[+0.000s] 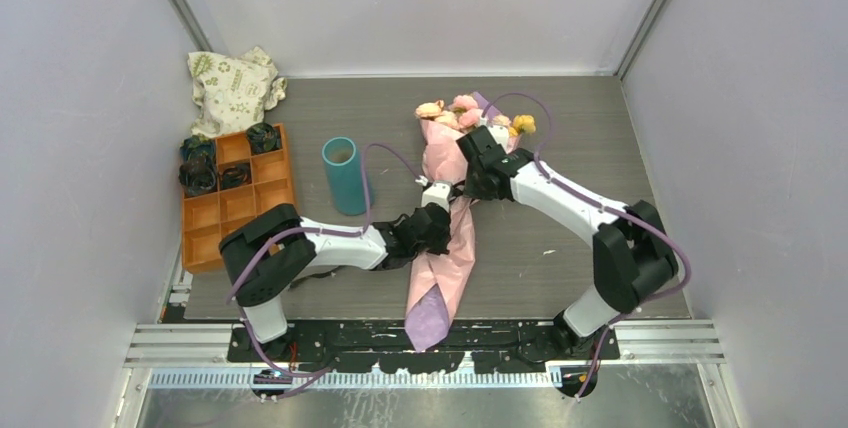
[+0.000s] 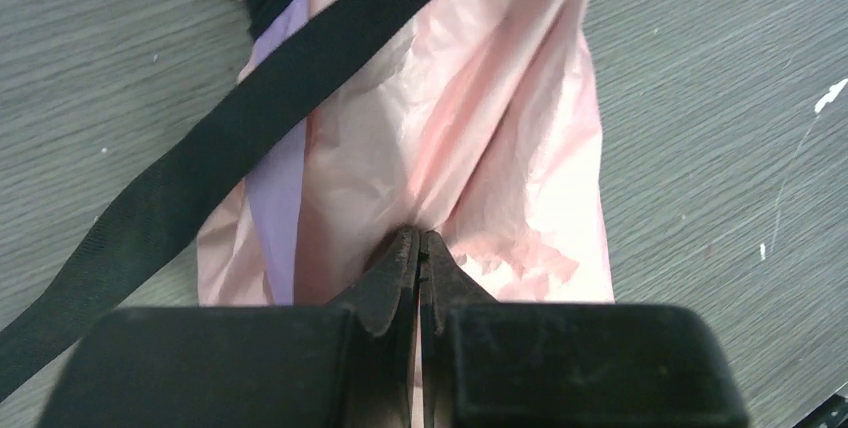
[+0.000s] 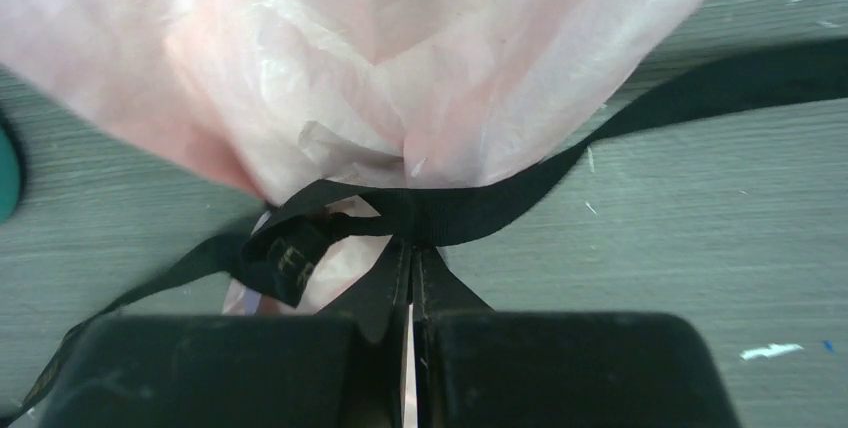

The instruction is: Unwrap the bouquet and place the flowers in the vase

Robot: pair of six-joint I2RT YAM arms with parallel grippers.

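Ribbon release; vase (image 1: 343,176) at nine o'clock of bouquet (image 1: 446,210).
Left gripper (image 2: 420,248) clamps pink paper (image 2: 490,138) as anchor; right gripper (image 3: 412,248) pinches black ribbon (image 3: 520,198).

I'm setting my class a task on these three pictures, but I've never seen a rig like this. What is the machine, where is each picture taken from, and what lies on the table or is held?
The machine is two robot arms bolted at the near edge of a table. One picture looks down from above and behind them. The other two come from a camera on each wrist, looking along that arm's own fingers.

On the table lie a bouquet, a teal vase, an orange tray and a cloth bag.

The left gripper is shut on the bouquet's pink paper. The right gripper is shut on the black ribbon tied round it. The flowers are not yet unwrapped.
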